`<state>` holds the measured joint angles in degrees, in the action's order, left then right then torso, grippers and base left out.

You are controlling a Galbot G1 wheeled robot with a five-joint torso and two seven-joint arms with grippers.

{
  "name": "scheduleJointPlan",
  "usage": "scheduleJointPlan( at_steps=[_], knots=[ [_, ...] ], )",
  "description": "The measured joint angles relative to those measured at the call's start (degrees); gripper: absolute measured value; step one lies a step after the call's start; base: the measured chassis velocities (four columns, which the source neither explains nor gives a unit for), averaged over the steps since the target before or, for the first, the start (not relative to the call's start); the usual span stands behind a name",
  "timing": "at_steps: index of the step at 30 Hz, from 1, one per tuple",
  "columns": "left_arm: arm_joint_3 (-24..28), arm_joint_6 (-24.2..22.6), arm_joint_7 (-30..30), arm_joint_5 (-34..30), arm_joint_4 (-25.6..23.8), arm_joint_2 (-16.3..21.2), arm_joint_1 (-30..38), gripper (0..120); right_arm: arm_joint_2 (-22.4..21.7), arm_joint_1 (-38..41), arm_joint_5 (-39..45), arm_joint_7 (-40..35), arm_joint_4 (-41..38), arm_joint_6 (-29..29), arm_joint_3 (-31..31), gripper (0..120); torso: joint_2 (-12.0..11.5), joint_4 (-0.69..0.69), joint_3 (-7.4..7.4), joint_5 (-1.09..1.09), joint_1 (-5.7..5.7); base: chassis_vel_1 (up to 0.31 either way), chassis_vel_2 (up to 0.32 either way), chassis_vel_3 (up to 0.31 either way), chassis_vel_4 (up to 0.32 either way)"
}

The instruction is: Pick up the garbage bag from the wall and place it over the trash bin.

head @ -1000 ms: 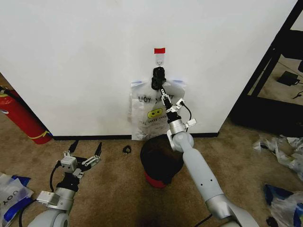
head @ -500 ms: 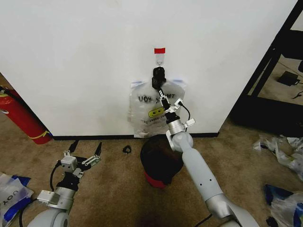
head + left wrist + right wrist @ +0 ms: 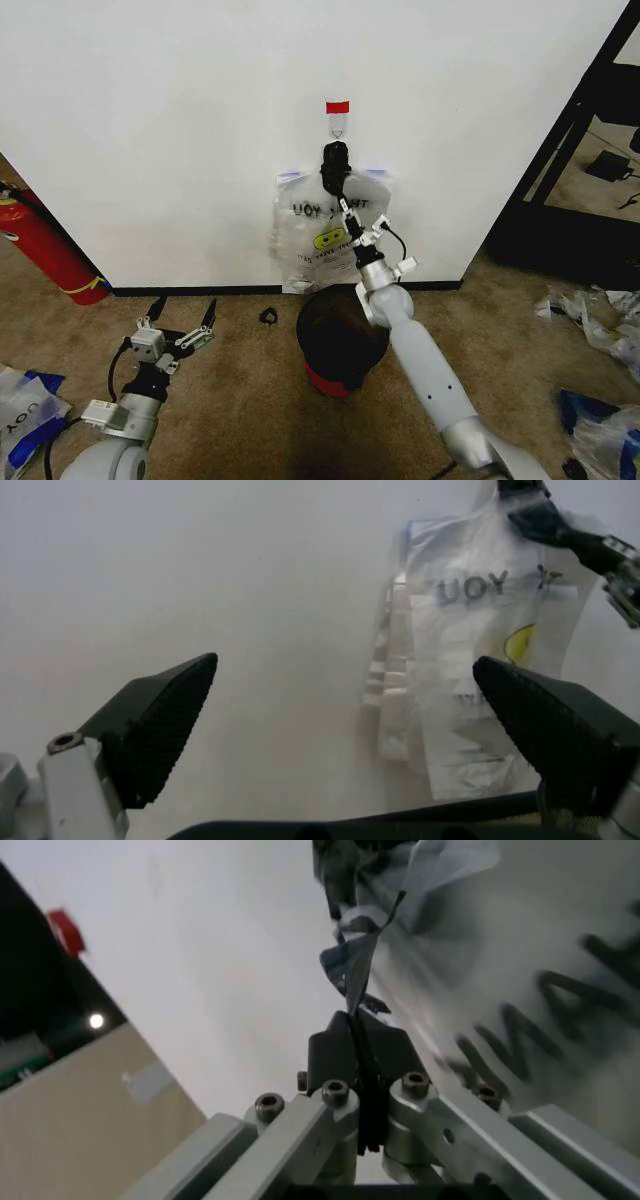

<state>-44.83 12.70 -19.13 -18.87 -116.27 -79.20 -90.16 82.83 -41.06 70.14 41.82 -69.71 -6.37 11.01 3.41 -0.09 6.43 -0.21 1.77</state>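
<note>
Right gripper: reaching up along the wall, its tip sitting on the upper part of the garbage bag, just under the black clip. In the right wrist view the fingers are pressing flat together, pinching a thin fold of the bag's film with a blue edge standing up out of the tip.

Garbage bag: hanging flat against the white wall below the small hook with the red tape – see-through plastic, black lettering across the upper half, a yellow smiley face in the middle, blue at the top corners. Its lower edge is reaching down near the black baseboard. In the left wrist view it is showing as a pale stack of layers against the wall, lettering and a slice of yellow visible.

Trash bin: standing on the brown carpet directly in front of the bag, black mesh with a red base, the right arm passing just beside its rim.

Left gripper: idling high over the carpet, well apart from the bag and bin, its two black fingers spreading wide – nothing between them.

Surroundings: a red fire extinguisher is leaning by the wall on the robot's left; loose plastic bags are lying on the carpet at both sides; a small black object is lying on the floor near the baseboard.
</note>
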Motion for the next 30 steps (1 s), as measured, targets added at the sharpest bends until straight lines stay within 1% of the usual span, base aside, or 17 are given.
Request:
scheduleJointPlan(
  at_steps=[2, 9, 10, 17, 24, 30],
  knots=[
    [0.03, 0.00, 0.00, 0.00, 0.00, -0.01, 0.01, 100, -0.57, -0.85, -0.55, 0.38, -0.47, 0.13, 0.00, 0, 0.00, -0.01, 0.00, 0.00, 0.00, 0.000, 0.000, 0.000, 0.000],
    [0.48, 0.05, 0.00, 0.01, -0.97, -0.30, -0.18, 100, -3.84, -9.13, -3.74, 2.58, -4.07, 0.37, 1.50, 0, 0.00, 0.00, 0.00, 0.01, 0.00, 0.000, 0.000, 0.000, 0.000],
    [0.48, 0.05, 0.00, 0.01, -0.97, -0.30, -0.18, 100, -3.84, -9.13, -3.74, 2.58, -4.07, 0.37, 1.50, 0, 0.00, 0.00, 0.00, 0.01, 0.00, 0.000, 0.000, 0.000, 0.000],
    [0.58, 0.31, -0.09, 0.00, -2.11, -0.47, -0.89, 100, -7.81, -16.78, -5.41, 4.97, -9.21, 0.64, 3.61, 0, 0.00, 0.00, 0.00, 0.00, 0.00, 0.000, 0.000, 0.000, 0.000],
    [0.63, 0.47, -0.15, -0.03, -3.11, -0.80, -1.37, 100, -9.99, -21.01, -6.33, 7.31, -11.02, 0.51, 5.45, 0, 0.00, 0.00, 0.00, 0.01, 0.00, 0.000, 0.000, 0.000, 0.000],
    [0.72, 0.51, -0.21, -0.02, -4.02, -0.99, -1.88, 100, -10.54, -23.57, -7.85, 9.27, -10.60, 0.12, 6.96, 0, 0.00, 0.00, 0.00, 0.00, 0.00, 0.000, 0.000, 0.000, 0.000]
  ],
)
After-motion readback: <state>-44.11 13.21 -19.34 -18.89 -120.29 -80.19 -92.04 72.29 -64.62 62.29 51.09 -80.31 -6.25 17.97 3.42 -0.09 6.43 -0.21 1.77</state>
